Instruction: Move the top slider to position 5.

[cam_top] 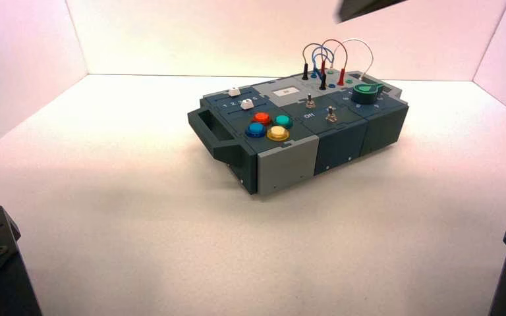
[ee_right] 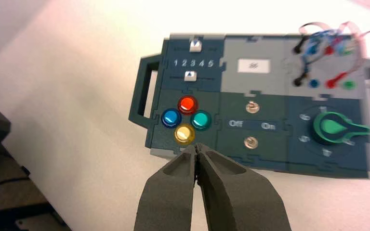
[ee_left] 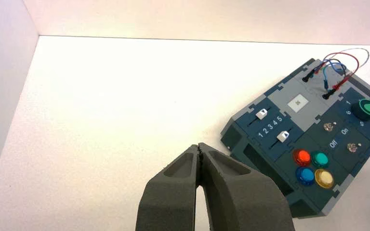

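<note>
Since the top slider [ee_right: 195, 46] sits by digit 3 [ee_right: 192, 63], at the box's [ee_right: 255, 101] ten o'clock, I record position 5 [ee_right: 210, 63], towards two to three o'clock, unreached; right gripper [ee_right: 196, 146] above, left gripper [ee_left: 198, 145] idle off nine o'clock, both closed, empty.

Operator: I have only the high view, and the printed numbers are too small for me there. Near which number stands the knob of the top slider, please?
Observer: The right wrist view shows the top slider near the 3, so not at position 5.
Operator: Thank you. My view does not show the tips of the right gripper. Are they open?
Observer: No, the right gripper is shut and holds nothing; in its wrist view the tips appear just beside the yellow button.
Operator: And the left one?
Observer: The left gripper is also shut, off the handle side of the box.
</note>
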{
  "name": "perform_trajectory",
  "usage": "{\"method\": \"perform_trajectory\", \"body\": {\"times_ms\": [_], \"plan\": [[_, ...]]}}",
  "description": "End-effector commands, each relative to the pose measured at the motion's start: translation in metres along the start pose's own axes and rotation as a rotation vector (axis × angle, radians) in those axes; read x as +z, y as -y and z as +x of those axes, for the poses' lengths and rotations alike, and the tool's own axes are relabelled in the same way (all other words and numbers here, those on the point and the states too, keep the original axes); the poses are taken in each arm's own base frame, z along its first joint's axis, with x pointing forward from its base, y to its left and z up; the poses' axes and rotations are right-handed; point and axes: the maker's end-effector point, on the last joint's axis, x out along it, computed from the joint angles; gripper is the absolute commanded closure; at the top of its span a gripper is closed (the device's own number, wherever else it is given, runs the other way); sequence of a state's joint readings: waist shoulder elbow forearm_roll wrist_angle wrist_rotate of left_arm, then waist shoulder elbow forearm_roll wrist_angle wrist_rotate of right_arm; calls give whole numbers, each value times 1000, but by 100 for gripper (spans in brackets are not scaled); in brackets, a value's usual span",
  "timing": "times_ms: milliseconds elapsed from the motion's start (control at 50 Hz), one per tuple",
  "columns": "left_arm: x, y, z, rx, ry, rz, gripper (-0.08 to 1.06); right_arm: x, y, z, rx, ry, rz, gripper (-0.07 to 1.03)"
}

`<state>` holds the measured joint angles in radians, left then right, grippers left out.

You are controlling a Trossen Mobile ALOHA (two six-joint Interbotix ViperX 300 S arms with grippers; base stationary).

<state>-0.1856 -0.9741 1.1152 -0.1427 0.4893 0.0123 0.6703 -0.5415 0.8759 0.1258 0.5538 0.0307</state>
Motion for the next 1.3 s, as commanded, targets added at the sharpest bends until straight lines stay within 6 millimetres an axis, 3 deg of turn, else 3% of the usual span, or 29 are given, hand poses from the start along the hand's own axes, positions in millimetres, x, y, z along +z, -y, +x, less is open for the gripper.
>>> {"method": "perform_trajectory", "body": {"times_ms": [20,220,520,780,1300], "plan": [[9,2,-2,-5,18,2,101,29,-10,25,14,-44,-2,98],[8,2,-2,-5,15,3,101,52,-22,81,20,-172,-12,98],[10,2,-4,-6,22,4,101,77,-27,129,26,-216,3,98],[10,2,-4,-6,19,2,101,86,-30,158,27,-272,6,98],[10,2,-4,-6,19,2,101,97,-35,189,44,-304,41,98]]}}
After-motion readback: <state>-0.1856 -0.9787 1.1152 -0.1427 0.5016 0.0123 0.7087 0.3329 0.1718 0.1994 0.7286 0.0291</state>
